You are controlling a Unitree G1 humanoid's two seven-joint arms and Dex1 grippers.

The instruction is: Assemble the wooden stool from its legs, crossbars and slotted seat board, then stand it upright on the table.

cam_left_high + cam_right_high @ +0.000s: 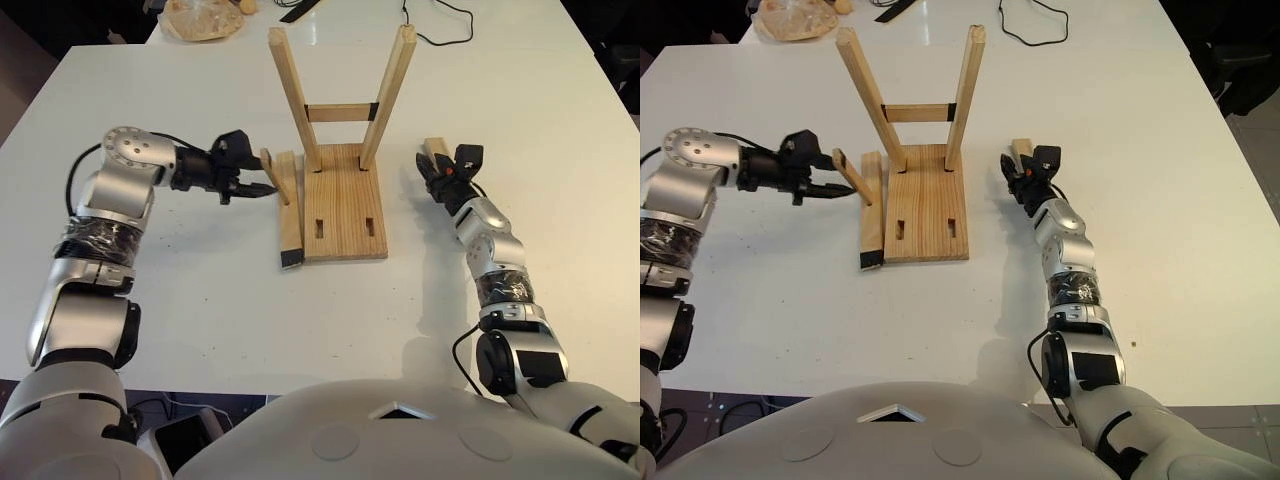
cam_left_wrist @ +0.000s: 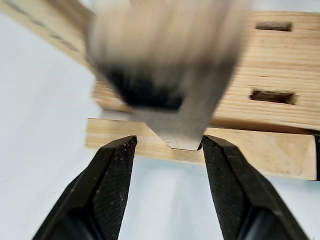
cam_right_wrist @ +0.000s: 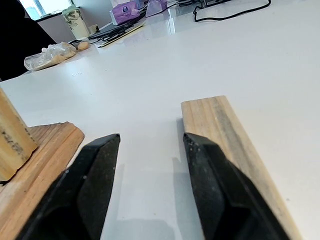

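Note:
The slotted seat board (image 1: 343,205) lies flat mid-table. Two legs (image 1: 292,90) stand up from its far end, tilted apart and joined by a crossbar (image 1: 340,112). A third leg (image 1: 289,218) lies along the board's left edge. A short wooden piece (image 1: 275,177) stands tilted on that leg. My left gripper (image 1: 257,187) is open, and its fingertips (image 2: 120,150) flank the piece's end (image 2: 182,140). To the right of the board, my right gripper (image 1: 443,170) is open over the table. Another wooden piece (image 3: 235,150) lies beside one of its fingers (image 3: 210,165).
A plastic bag (image 1: 203,18) sits at the table's far left edge. A black cable (image 1: 440,28) trails across the far side. The white table (image 1: 200,290) has free room to the front and at both sides.

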